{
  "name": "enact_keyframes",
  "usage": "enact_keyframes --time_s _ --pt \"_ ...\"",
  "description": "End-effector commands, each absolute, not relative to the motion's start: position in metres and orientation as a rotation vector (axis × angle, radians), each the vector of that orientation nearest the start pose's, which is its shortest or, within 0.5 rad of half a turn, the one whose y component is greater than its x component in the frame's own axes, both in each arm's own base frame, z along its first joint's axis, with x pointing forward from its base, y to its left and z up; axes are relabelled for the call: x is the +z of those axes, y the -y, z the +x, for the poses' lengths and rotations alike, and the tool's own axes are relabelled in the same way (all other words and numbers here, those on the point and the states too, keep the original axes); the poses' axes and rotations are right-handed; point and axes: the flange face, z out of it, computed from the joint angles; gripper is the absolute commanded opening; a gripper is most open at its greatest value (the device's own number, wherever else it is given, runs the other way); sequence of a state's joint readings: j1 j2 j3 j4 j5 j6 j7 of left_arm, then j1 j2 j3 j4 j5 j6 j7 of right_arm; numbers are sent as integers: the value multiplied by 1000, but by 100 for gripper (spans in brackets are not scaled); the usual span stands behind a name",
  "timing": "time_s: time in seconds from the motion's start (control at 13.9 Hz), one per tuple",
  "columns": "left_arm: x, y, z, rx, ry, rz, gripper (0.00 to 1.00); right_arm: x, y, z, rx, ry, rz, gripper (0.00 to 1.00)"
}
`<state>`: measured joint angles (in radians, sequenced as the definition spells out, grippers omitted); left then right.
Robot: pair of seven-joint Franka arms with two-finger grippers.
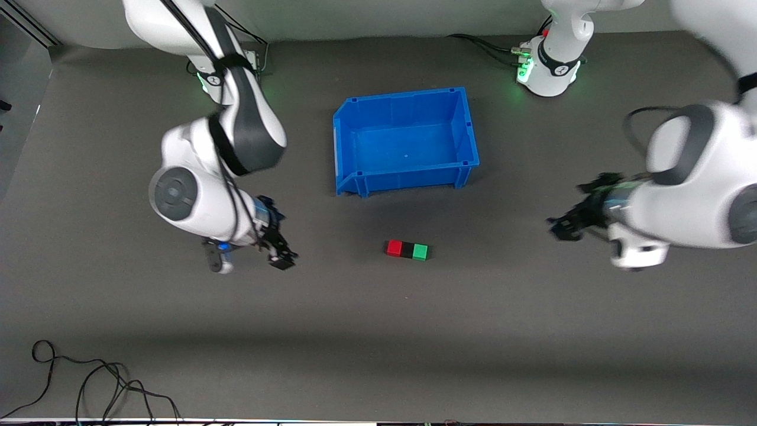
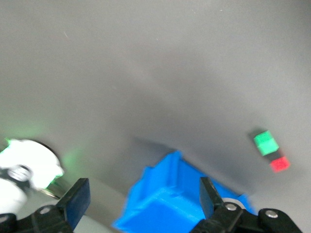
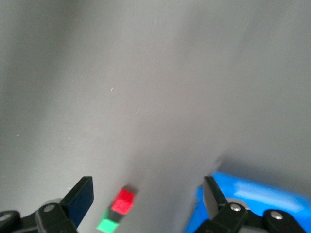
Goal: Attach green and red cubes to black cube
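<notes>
The red cube, black cube and green cube lie touching in one row on the dark table, black in the middle, nearer the front camera than the blue bin. The red cube, black cube and green cube show in the right wrist view; the green cube and red cube in the left wrist view. My right gripper hangs open and empty beside the row, toward the right arm's end. My left gripper hangs open and empty toward the left arm's end.
The blue bin stands empty, farther from the front camera than the cubes. Loose black cables lie by the table's front edge, toward the right arm's end. A robot base glows green.
</notes>
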<state>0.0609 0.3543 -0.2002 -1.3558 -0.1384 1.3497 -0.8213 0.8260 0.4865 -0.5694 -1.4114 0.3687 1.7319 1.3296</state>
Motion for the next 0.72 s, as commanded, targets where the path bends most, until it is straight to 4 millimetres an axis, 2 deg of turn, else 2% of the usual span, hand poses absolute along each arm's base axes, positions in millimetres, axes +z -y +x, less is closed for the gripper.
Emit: enact_keyframes --time_s 0.0,0.14,0.22,0.36,0.43,0.5,0.65 --pt "536 30 586 616 556 -3086 100 495 -241 601 179 -1422 -2827 100" --pt "545 11 573 570 379 -3113 100 523 -215 593 125 -1281 -2912 100" --pt "551 6 571 530 355 -3126 100 537 -194 590 104 -1196 -2953 100" --pt "574 8 572 368 264 -3170 100 560 -147 586 69 -1012 -3010 100" --pt "578 13 574 315 242 -3180 100 570 -121 585 67 -913 -3017 100" --pt "580 15 573 277 236 -3179 99 578 -101 582 61 -821 -3027 100" --pt "570 24 558 194 228 -3174 99 596 -76 573 -7 -659 -3109 100"
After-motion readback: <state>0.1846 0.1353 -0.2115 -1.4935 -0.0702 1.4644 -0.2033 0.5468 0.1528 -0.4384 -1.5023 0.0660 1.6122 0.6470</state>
